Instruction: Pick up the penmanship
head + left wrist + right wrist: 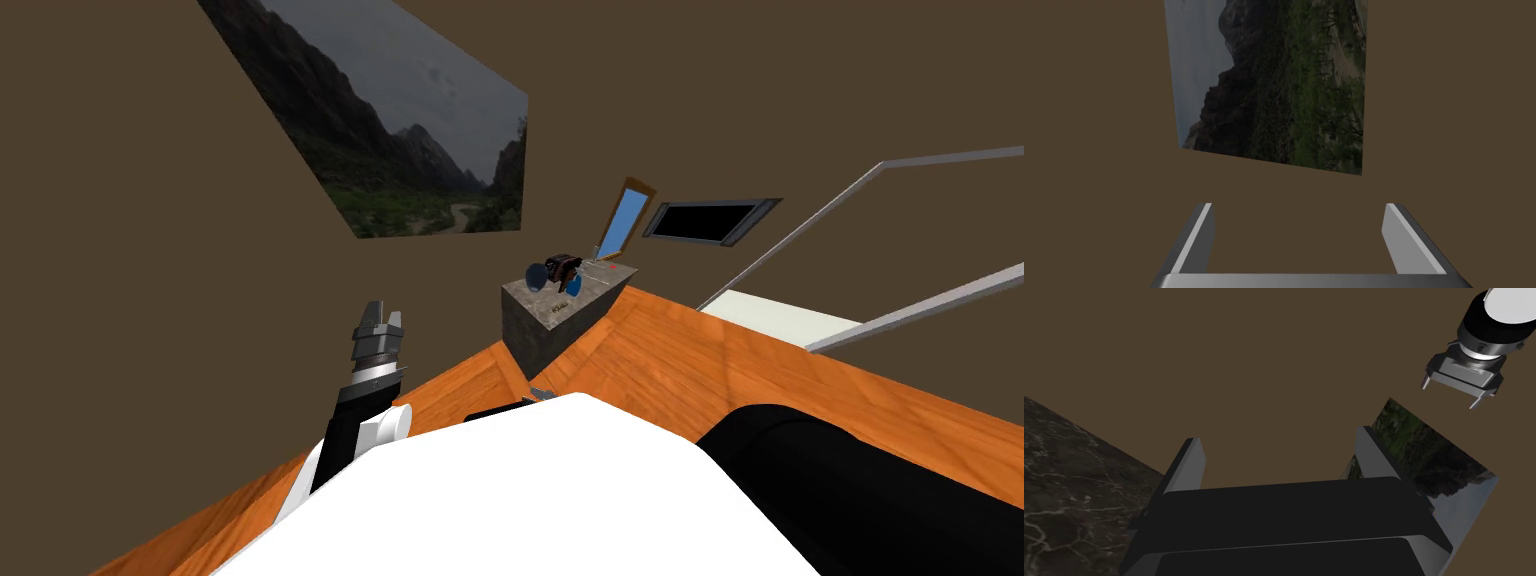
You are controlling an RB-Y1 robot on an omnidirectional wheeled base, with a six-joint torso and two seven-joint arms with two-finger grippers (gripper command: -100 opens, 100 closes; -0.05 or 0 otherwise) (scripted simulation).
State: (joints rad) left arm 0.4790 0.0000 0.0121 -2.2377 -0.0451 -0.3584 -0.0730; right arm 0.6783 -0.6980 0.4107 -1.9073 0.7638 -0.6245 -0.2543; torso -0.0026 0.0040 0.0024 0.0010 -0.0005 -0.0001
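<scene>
The right gripper (1278,435) is held just beside the marble block (560,325), its fingers spread and empty. The left gripper (384,312) is seen left of the block and well apart from it, fingers likewise spread. On the block's top, dark and blue items (557,273) are clustered. The penmanship (556,307) is taken to be the small brownish mark near the front edge, though it is too small to be made out.
</scene>
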